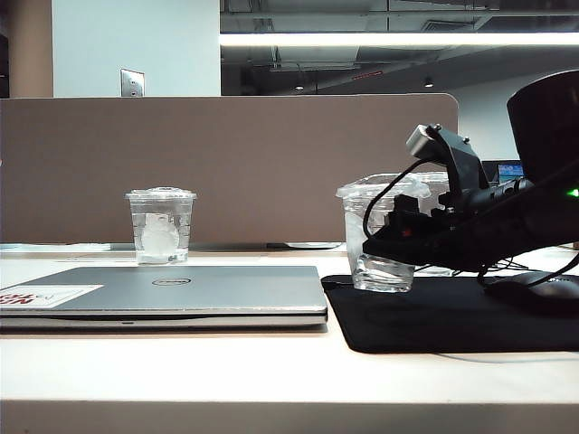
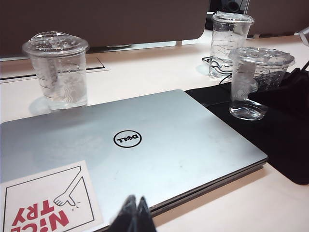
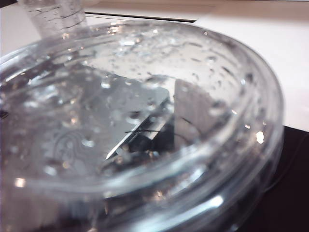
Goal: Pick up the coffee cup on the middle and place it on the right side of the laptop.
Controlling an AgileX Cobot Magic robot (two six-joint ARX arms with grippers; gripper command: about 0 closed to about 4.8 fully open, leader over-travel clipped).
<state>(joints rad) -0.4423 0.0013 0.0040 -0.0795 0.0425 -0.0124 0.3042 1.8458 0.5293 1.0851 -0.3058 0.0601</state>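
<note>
Left gripper [image 2: 136, 212]: parked low over the near edge of the laptop [image 2: 164, 145]. Its two dark tips are pressed together and nothing is between them. The lid lies closed directly under and ahead of it. The white-and-red sticker [image 2: 43, 203] is just to one side of the tips. Past the laptop's far edge, well apart from this claw, stands a flat-lidded cup with a white round mark [image 2: 58, 72].

Black mat [image 1: 434, 316]: lies just beside the laptop's right edge.

Right gripper [image 1: 380, 242]: reaches in from the right, low over the mat. It is level with the middle of the coffee cup [image 1: 380, 271]. The cup stands upright on the mat, right of the laptop and apart from it. Dark claw parts overlap the cup's wall. Whether the jaws pinch it or only flank it, cannot tell. The wrist camera looks down on the droplet-covered dome lid [image 3: 145, 121], very close.

Taller cup [image 2: 229, 38]: behind the coffee cup, beyond the claw.
</note>
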